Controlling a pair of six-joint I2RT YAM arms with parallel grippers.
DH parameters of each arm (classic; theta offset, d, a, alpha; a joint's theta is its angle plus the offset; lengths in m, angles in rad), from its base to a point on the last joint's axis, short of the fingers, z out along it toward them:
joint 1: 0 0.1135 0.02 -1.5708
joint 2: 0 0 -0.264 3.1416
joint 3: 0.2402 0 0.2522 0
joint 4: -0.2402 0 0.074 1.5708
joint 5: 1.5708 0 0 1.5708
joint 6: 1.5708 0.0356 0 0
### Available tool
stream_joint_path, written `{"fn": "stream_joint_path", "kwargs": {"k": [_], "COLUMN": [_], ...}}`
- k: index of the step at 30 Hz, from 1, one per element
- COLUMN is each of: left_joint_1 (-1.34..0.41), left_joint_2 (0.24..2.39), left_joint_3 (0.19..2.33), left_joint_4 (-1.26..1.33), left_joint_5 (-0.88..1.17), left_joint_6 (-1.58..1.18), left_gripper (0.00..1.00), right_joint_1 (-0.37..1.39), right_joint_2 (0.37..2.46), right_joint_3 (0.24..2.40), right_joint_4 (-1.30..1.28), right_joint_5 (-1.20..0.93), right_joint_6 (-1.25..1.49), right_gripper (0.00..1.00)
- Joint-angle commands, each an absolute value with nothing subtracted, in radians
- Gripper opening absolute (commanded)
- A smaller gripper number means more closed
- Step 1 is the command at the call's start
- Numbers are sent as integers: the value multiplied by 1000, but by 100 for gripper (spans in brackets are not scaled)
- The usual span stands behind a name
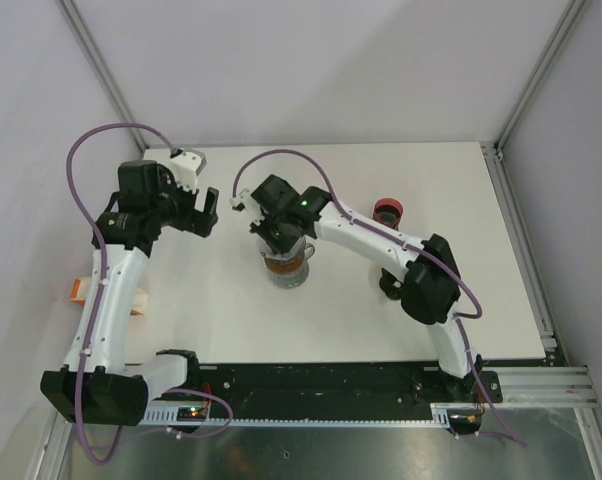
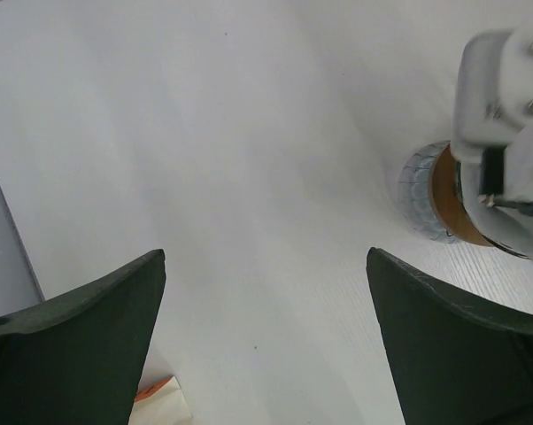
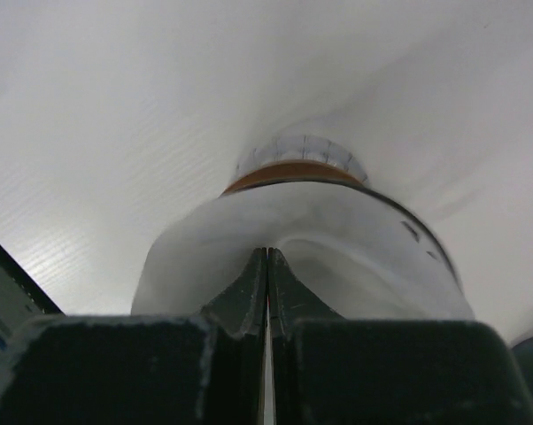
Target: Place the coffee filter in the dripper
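The dripper (image 1: 287, 266) stands mid-table, a glass vessel with a brown collar (image 3: 284, 174); it also shows at the right of the left wrist view as the dripper (image 2: 430, 197). My right gripper (image 1: 281, 236) hovers directly over it, shut on the white coffee filter (image 3: 213, 248), which is pinched at its edge and spreads out over the dripper's mouth. The right gripper (image 3: 267, 251) has its jaws pressed together. My left gripper (image 1: 207, 212) hangs open to the left of the dripper, and the left gripper (image 2: 266, 266) has nothing but bare table between its fingers.
A red round object (image 1: 388, 210) sits behind the right arm and a dark object (image 1: 391, 286) lies under its elbow. An orange-and-white packet (image 1: 78, 289) lies at the table's left edge, and a corner of one (image 2: 160, 403) shows below the left fingers.
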State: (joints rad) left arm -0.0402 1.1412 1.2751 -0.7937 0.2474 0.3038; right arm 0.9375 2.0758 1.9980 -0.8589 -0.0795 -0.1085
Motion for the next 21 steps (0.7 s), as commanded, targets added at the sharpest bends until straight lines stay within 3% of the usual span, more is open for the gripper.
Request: {"fn": "stream_joint_path", "kwargs": {"k": [1,21], "left_joint_1": [-16,-3], "left_joint_2": [1104,1092], "left_joint_3": [1272,1255], "left_joint_4": [-767,-766], "left_joint_5": [278,303], "left_joint_6": [290,296], "left_gripper": [100,100], "right_joint_1": [957,962], "right_joint_2": [2090,2125], "right_joint_3": [2050,1915], "right_joint_4": [-933,-842], "right_joint_5": [-23,-15], "right_joint_6": [-94,-91], "right_gripper": [0,0]}}
